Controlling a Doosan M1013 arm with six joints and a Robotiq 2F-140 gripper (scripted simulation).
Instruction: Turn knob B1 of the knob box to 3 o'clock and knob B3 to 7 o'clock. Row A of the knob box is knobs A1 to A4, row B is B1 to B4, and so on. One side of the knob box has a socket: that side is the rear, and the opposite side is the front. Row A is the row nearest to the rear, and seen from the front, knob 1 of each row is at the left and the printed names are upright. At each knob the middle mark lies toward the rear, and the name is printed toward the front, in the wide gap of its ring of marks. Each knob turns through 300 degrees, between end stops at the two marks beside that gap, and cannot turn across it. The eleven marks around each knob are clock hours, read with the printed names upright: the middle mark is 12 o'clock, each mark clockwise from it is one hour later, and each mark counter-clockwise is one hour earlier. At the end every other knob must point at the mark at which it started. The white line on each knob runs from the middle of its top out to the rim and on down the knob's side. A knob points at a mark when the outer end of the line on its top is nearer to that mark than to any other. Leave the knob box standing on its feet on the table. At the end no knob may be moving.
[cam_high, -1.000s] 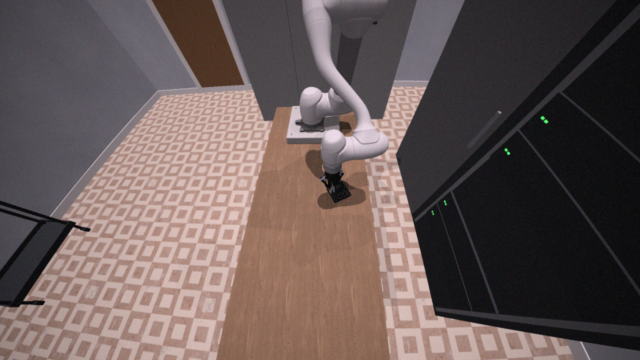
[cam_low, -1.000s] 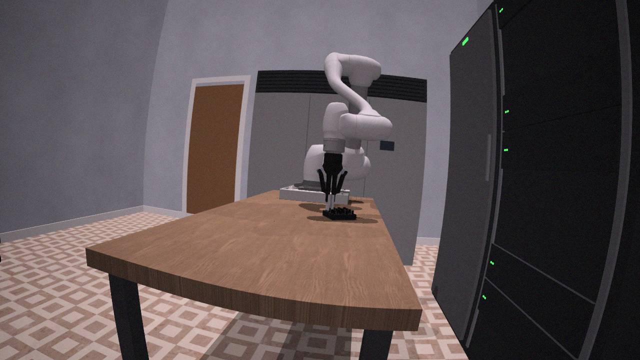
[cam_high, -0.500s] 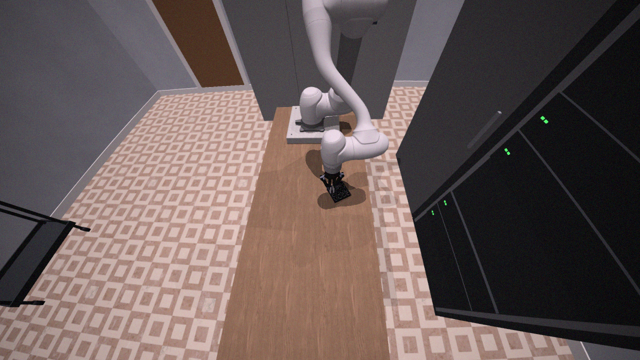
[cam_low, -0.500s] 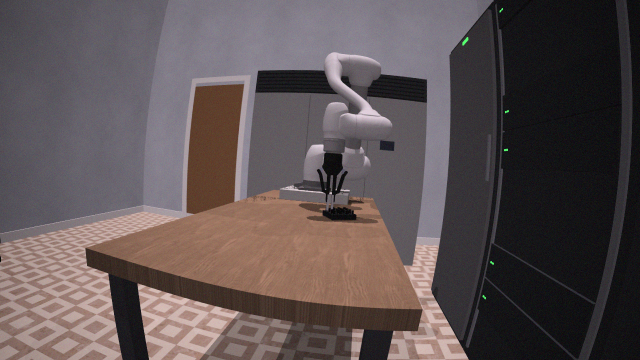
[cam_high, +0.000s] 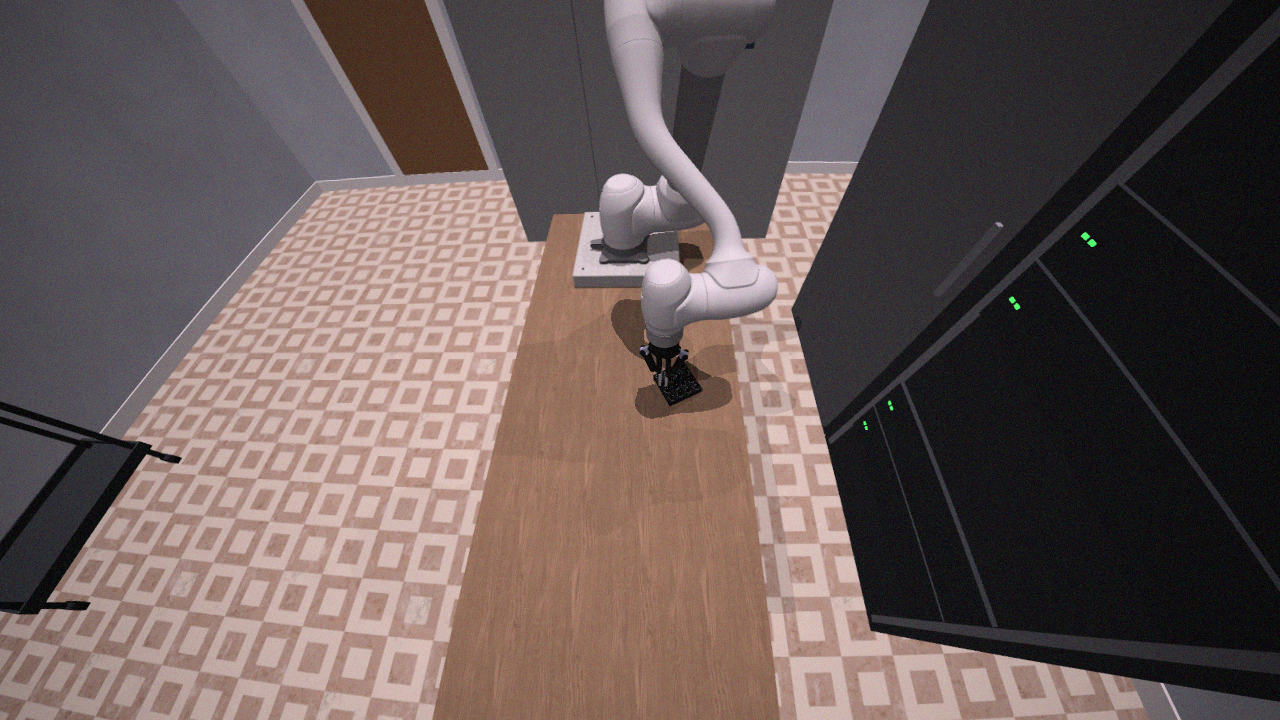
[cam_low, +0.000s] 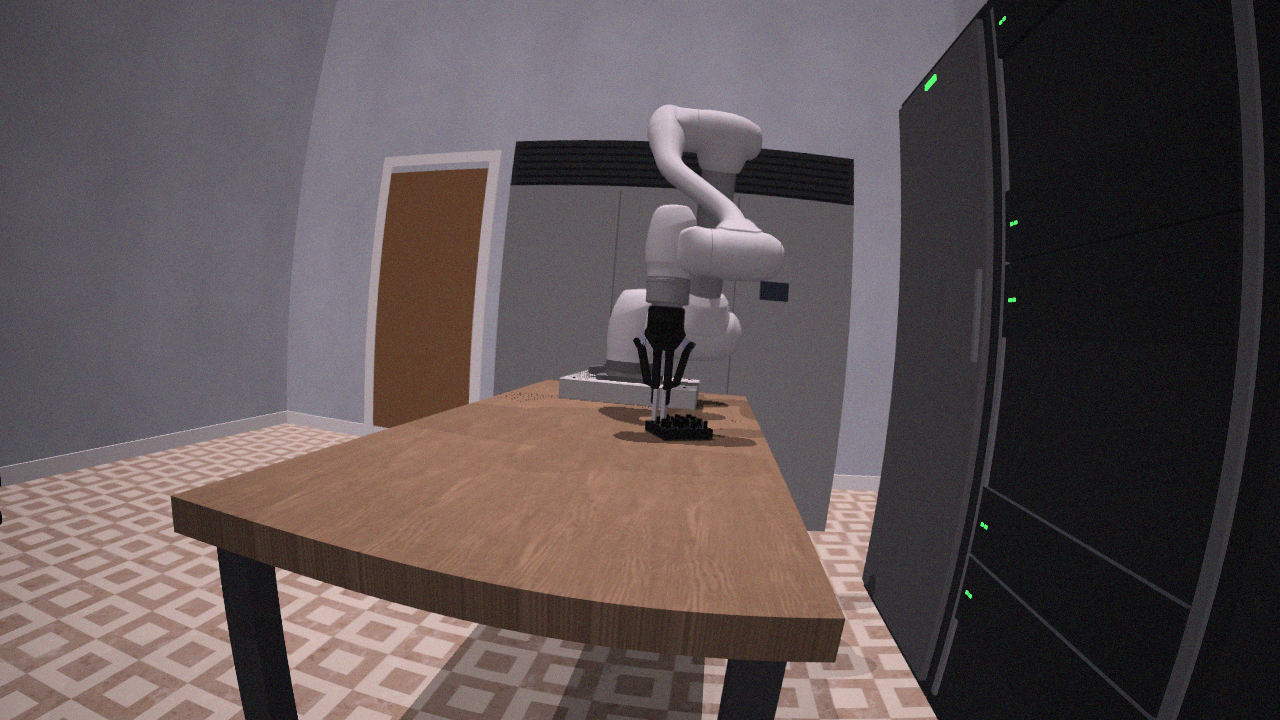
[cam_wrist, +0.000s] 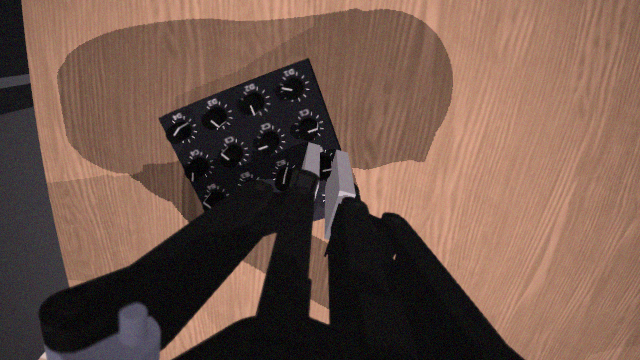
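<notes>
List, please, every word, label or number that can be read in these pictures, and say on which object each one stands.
Knob box: a small white printed name stands beside each knob, but all are too blurred and small in the wrist view to read with certainty.
Top and exterior views: the knob box is far too small for any print to show.
Dark cabinets: only green lights, no text.
Robot arm, door and table: no readable text.

The knob box stands on the table, near the robot's base at the far end. The gripper is directly above the box's edge, its fingers closed around 1 knob in the row next to the A row.
</notes>
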